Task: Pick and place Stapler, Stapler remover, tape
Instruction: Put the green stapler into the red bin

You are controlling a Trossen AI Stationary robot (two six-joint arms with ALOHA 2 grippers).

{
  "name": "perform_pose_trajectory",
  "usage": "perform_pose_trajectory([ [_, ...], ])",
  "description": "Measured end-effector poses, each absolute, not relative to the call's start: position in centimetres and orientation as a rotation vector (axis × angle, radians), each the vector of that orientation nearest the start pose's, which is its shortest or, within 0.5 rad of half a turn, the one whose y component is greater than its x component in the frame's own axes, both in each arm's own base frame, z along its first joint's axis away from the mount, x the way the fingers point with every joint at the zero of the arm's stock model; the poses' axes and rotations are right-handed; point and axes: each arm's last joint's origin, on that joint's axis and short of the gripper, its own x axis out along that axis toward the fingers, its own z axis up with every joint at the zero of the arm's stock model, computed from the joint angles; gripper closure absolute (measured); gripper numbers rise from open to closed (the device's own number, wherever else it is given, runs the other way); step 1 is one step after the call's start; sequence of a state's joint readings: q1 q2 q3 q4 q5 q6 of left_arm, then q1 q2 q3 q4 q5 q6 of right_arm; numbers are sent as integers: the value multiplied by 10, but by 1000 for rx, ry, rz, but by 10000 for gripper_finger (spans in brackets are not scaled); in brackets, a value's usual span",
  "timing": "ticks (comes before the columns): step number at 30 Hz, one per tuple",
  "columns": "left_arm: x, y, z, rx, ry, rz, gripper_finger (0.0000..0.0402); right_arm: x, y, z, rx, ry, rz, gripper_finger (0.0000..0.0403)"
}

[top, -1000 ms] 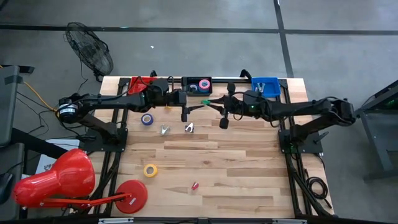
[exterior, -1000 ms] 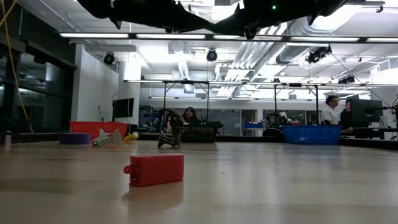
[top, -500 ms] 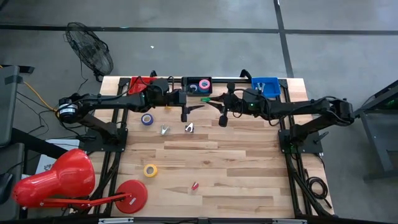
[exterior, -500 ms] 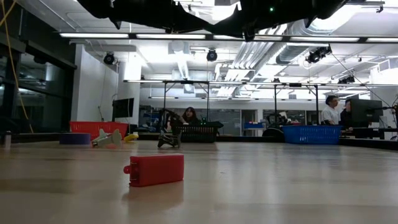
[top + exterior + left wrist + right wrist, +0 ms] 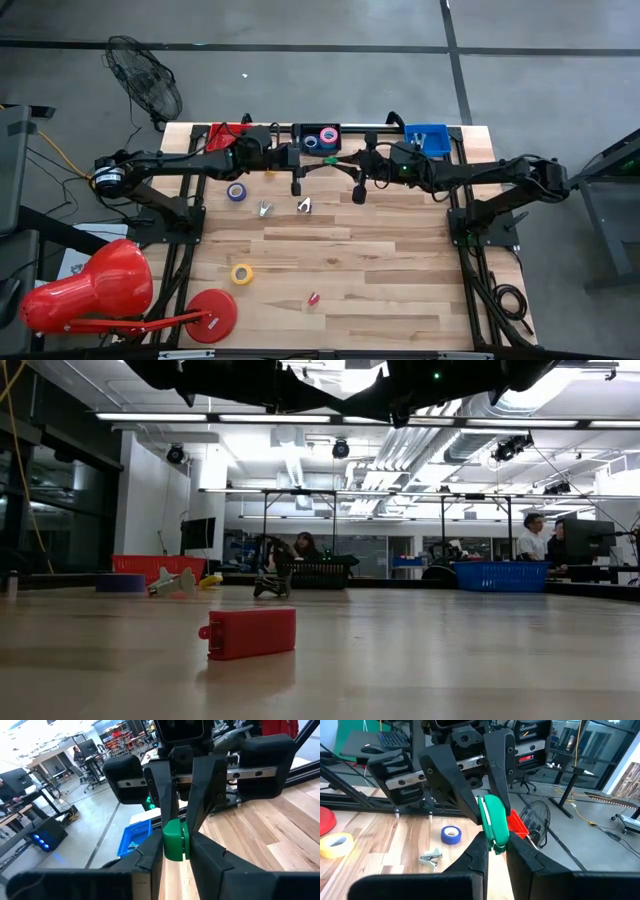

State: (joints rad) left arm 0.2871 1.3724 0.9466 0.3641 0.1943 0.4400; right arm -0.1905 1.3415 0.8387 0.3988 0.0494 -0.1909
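Near the top centre of the high view, the two dark arms meet tip to tip above the light wooden worktop. Between them is a small green plastic stapler. The right gripper has its jaws clamped on the stapler's lower end. The left gripper has its jaws drawn in narrow against the same green piece from the opposite side, so both grip it at once.

Just above the meeting point, at the top edge of the worktop, a black bin holds a pink tape roll and a blue one. To its right stands a blue basket, and to its left a red bin.

On the worktop, left of centre, lies a blue ring of tape, with two small metal-coloured stapler removers just to its right. A yellow ring of tape lies in the lower left, near a flat red disc. A small red stapler lies at lower centre.
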Motion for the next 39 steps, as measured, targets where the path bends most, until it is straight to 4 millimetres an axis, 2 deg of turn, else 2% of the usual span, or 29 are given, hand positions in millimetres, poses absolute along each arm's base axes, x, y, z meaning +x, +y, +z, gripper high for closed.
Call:
perform_pose_trajectory([
  [12,301,83,310,422,76,69,335,294,-58,285,-177,125,-231,366],
  [27,300,83,308,429,102,85,337,293,-58,287,-173,119,-240,279],
  [32,299,87,302,440,195,196,337,292,-58,284,-125,142,-255,245],
  [39,290,96,283,432,483,529,337,289,-61,274,-42,246,-378,198],
])
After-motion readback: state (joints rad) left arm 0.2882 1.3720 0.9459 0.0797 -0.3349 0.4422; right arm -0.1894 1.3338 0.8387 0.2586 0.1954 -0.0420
